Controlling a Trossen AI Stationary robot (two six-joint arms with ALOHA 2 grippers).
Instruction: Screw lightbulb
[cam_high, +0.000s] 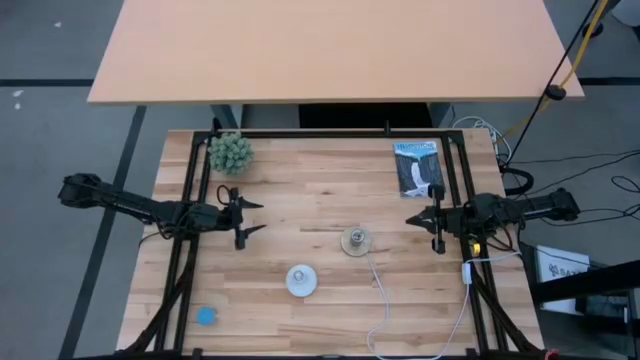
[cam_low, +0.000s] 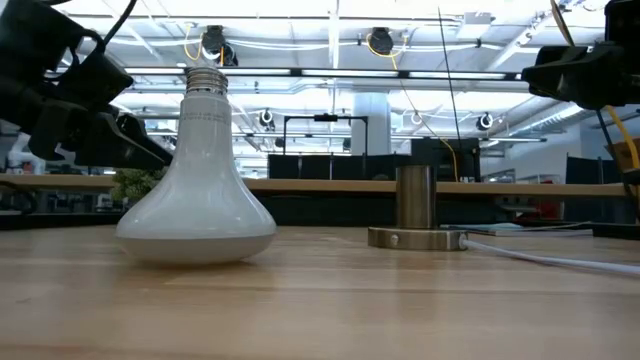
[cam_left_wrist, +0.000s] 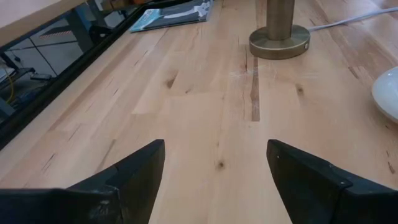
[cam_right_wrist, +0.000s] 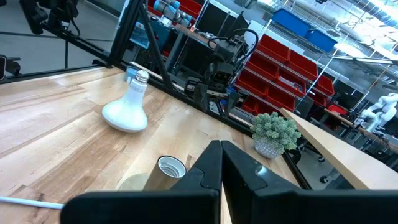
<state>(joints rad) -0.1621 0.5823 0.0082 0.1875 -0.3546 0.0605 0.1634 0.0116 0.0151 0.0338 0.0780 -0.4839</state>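
Workshop bay behind, wood-plank counter (cam_high: 320, 190) in front. Left pincer (cam_high: 248, 219) spread wide, holding nothing, hovering over the counter's left side; right pincer (cam_high: 424, 219) pressed together, empty, parked at the right side near a booklet (cam_high: 417, 168). Outward from the left pincer: the lightbulb (cam_high: 302, 280) stands dome-down on the wood, screw base pointing up, off toward the front edge, apart from both pincers; the socket (cam_high: 354, 240) sits mid-counter, between the pincers, white cord (cam_high: 383, 295) trailing to the front. Plant (cam_high: 230, 152) at back left, blue disc (cam_high: 206, 316) at front left. Step in hand looks like reach-and-grasp by the left arm. Best bet: come in level, grip the neck below the threads, not the slippery dome, squeeze gently, then flip so the threads face the socket mouth, keeping the axis straight to avoid cross-threading.
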